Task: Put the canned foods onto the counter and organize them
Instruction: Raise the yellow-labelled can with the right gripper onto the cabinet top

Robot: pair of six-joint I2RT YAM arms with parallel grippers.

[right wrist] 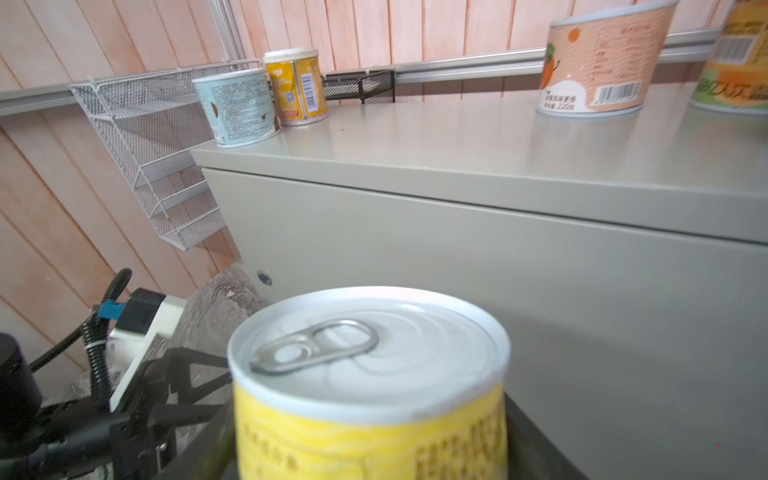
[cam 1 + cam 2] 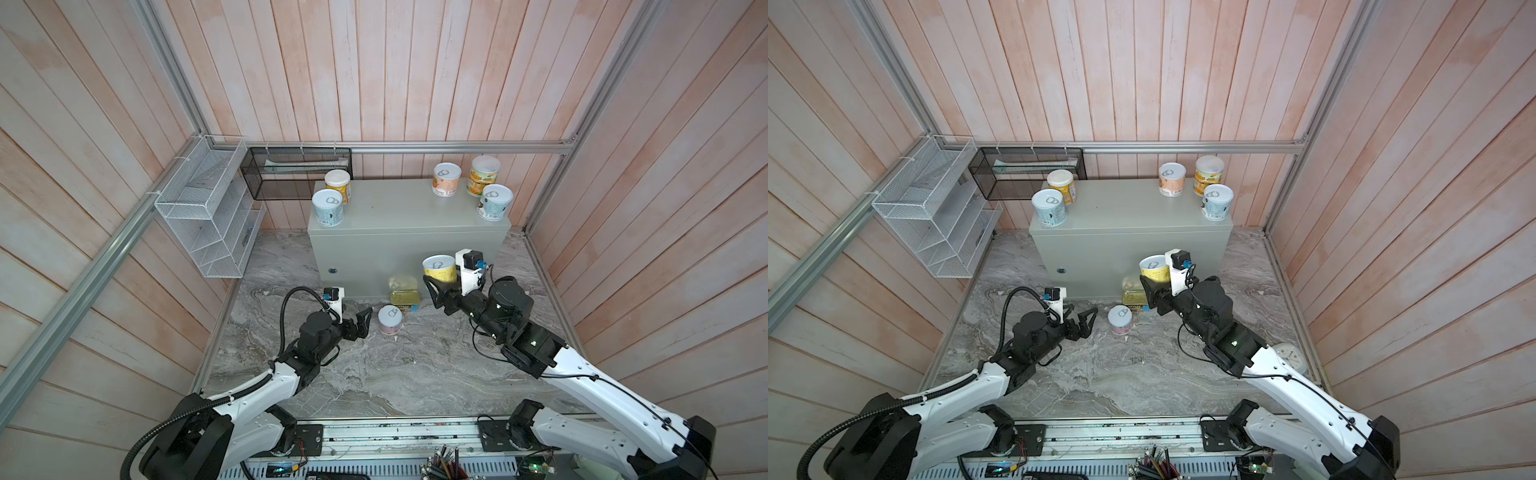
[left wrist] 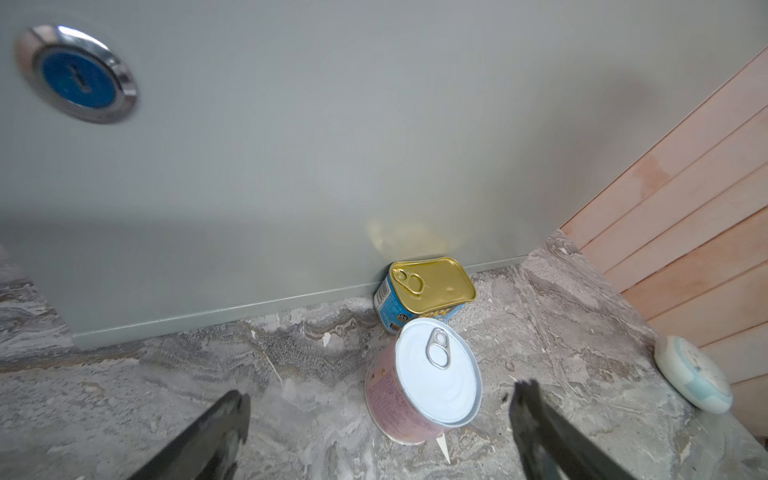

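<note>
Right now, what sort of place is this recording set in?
Probably a mock pantry or kitchen corner built as a robot test cell: pinkish plank walls on aluminium framing, a grey metal box holding food cans, and wire baskets hung at the side.

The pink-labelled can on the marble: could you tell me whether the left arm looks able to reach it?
Probably yes. The left gripper has its fingers open right beside the pink can, with nothing between them; the gold tin sits behind the can, out of the way.

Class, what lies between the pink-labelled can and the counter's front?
The gold-topped rectangular tin, at the foot of the counter; the left wrist view shows it.
</note>
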